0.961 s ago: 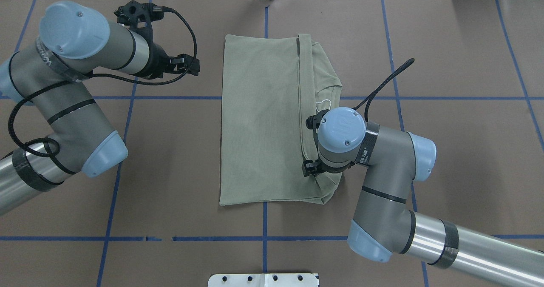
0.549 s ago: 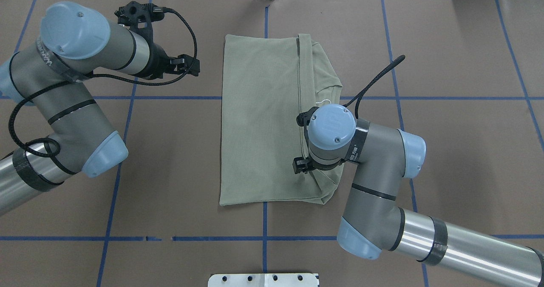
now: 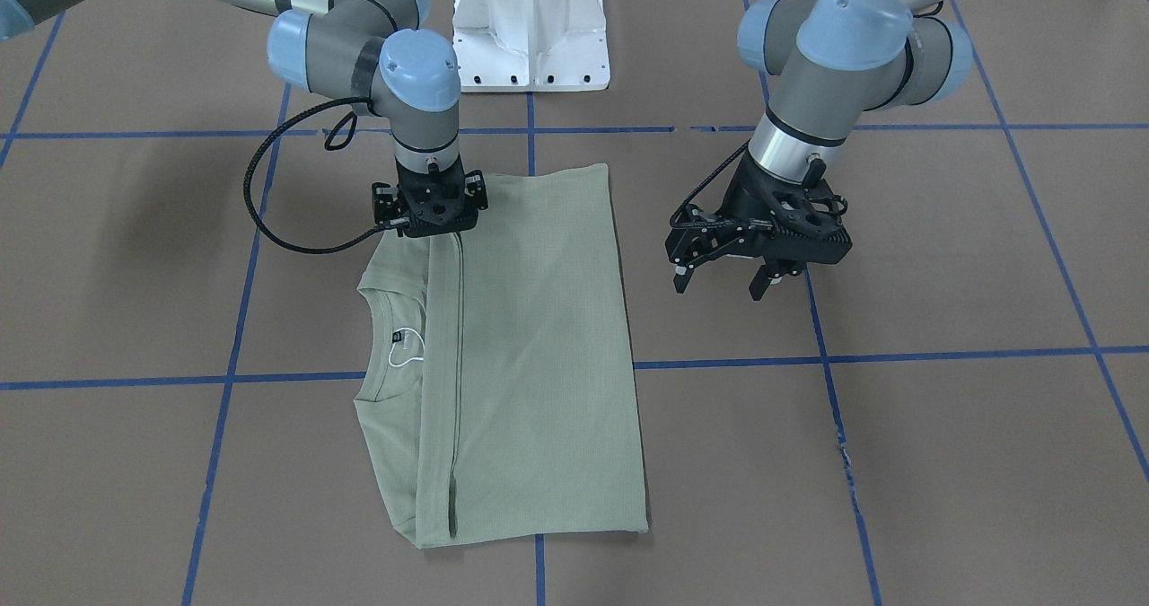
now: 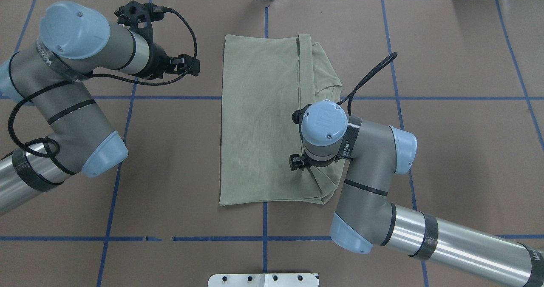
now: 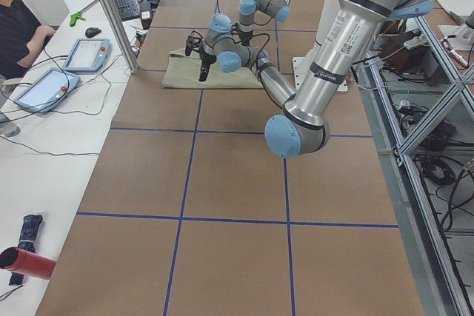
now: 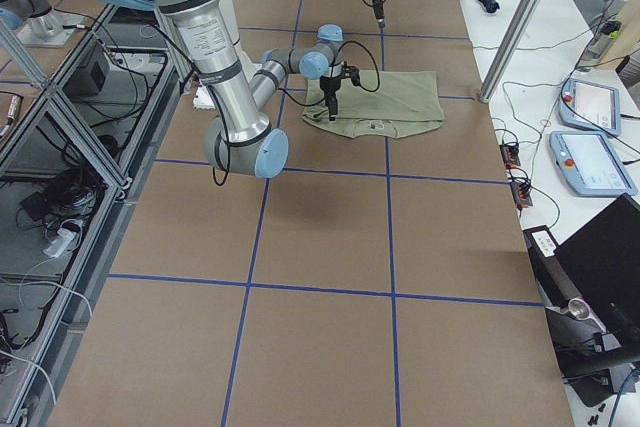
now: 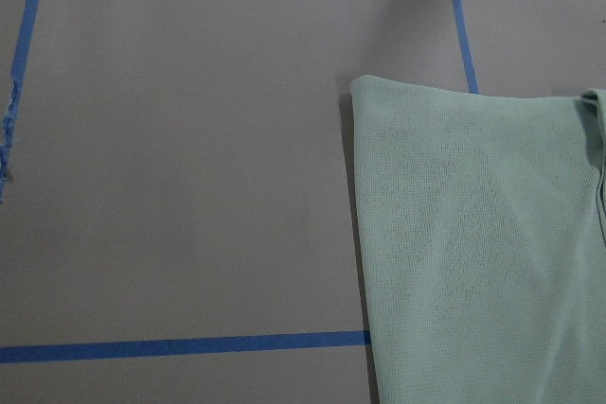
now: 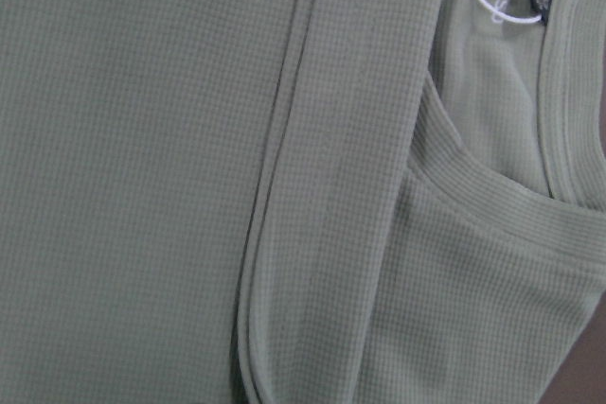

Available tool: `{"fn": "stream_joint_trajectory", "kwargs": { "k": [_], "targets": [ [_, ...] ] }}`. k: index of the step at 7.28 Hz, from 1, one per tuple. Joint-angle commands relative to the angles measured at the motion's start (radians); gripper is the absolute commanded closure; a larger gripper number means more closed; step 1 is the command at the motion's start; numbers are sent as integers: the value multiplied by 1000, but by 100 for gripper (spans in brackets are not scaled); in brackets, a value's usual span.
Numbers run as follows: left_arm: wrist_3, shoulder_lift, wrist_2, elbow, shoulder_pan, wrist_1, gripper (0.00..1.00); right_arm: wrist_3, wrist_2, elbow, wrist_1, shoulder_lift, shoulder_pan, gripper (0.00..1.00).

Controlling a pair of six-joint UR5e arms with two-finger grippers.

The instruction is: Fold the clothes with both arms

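Sage-green knit shirt (image 3: 530,346) lies flat in the middle of the tabletop (image 3: 942,426), already narrowed to a long panel, with the collar and its black neck label (image 3: 398,336) showing on the robot's right side. My right arm (image 3: 417,67) stands upright, low over the doubled lengthwise fold near the end closest to the base. Its fingers are under the wrist and pinch no cloth. The left arm (image 3: 844,22) hangs beside the shirt's other long edge, clear of it, fingers (image 3: 758,285) spread and holding nothing. My worry is a one-sided pull: if the right side lifts while the left has no hold, the panel could skew or drag. Catching only the top layer would peel the fold open, and the white string loop (image 3: 408,355) could snag.
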Motion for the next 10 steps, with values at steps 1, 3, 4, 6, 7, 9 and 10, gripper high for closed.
{"fn": "stream_joint_trajectory", "kwargs": {
  "k": [1,3,4,6,7,9,10],
  "targets": [
    [-3,-1,0,-3,0,0,0,-25,-1,-26,2,1,14,0],
    [-3,-1,0,-2,0,0,0,-25,-1,-36,2,6,14,0],
    [-3,-1,0,-2,0,0,0,-24,1,-38,3,9,14,0],
    [-3,-3,-2,-3,0,0,0,-27,8,-33,0,6,17,0],
    [-3,-3,-2,-3,0,0,0,-27,10,-30,-1,0,25,0],
    [-3,-4,-2,-2,0,0,0,-57,49,29,-6,-69,69,0],
    [-3,-6,-2,-3,0,0,0,-79,47,37,-1,-106,73,0]
  ]
}}
